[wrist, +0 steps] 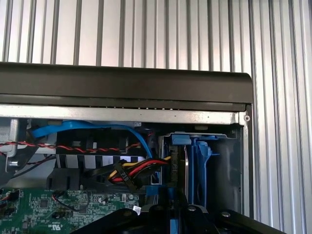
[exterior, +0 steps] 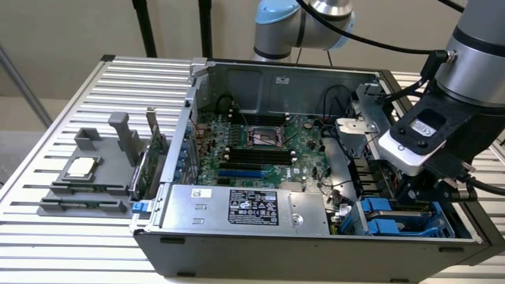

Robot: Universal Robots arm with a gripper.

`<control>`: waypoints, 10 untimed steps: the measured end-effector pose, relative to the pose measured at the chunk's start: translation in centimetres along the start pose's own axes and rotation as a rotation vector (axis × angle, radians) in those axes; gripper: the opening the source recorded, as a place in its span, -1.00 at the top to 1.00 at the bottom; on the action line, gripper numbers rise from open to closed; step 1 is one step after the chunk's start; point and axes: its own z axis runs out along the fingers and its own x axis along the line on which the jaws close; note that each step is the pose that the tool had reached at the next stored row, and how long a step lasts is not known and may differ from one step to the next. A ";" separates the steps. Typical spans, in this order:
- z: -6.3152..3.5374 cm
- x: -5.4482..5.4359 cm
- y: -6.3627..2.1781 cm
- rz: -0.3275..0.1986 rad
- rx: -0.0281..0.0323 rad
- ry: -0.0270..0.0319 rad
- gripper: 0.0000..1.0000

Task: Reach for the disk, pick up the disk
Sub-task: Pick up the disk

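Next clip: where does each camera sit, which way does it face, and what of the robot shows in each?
Exterior view: high, off the arm, looking down into the open grey computer case on the slatted metal table; grey arm and wrist show.
Wrist view: on the wrist, facing down the case's corner; the pincer's black base shows.
Shared: the blue plastic drive carriers, green motherboard, table slats.

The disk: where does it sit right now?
The disk stands in its blue rails in the open case's corner at the exterior view's lower right, beside the power supply, under the gripper.
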 end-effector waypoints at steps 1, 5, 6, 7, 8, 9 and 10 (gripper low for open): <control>0.02 0.0 0.00 0.000 0.0000 -0.0001 0.67; 0.14 0.0 -0.01 0.000 0.0000 -0.0001 0.67; 0.17 0.0 -0.02 0.000 0.0000 0.0000 0.67; 0.20 0.0 -0.02 0.000 0.0000 0.0001 0.67; 0.22 0.0 -0.03 0.000 0.0000 0.0000 0.67; 0.25 0.0 -0.03 0.000 0.0000 0.0001 0.67; 0.27 0.0 -0.03 0.000 0.0000 0.0001 0.67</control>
